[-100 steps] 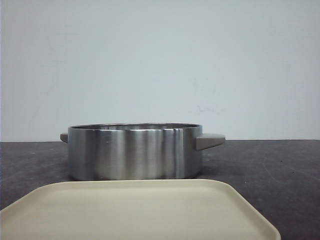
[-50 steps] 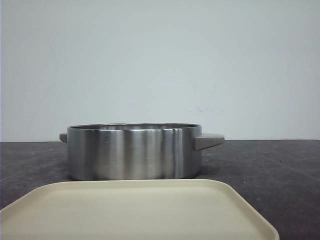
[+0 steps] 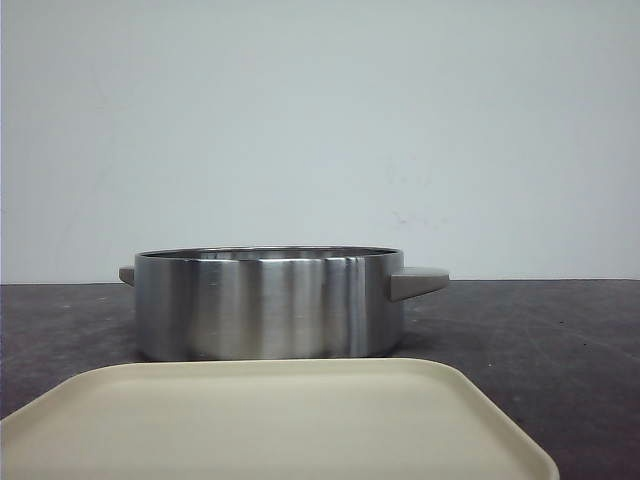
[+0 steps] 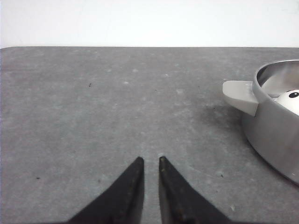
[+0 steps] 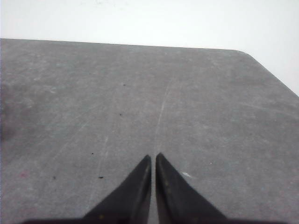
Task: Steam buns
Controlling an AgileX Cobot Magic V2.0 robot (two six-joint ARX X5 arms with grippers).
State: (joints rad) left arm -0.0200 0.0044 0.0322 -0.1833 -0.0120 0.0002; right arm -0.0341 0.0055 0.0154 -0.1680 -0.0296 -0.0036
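A steel pot (image 3: 268, 303) with grey side handles stands on the dark table behind a cream tray (image 3: 270, 420). In the left wrist view the pot (image 4: 275, 126) shows at the edge, with part of one white bun (image 4: 290, 100) with a black eye inside it. The other buns are hidden. My left gripper (image 4: 150, 159) is shut and empty over bare table, well apart from the pot. My right gripper (image 5: 153, 156) is shut and empty over bare table. Neither gripper shows in the front view.
The tray's top carries nothing that I can see. The table's far edge (image 4: 140, 47) meets a white wall. In the right wrist view the table's rounded corner (image 5: 247, 54) is ahead.
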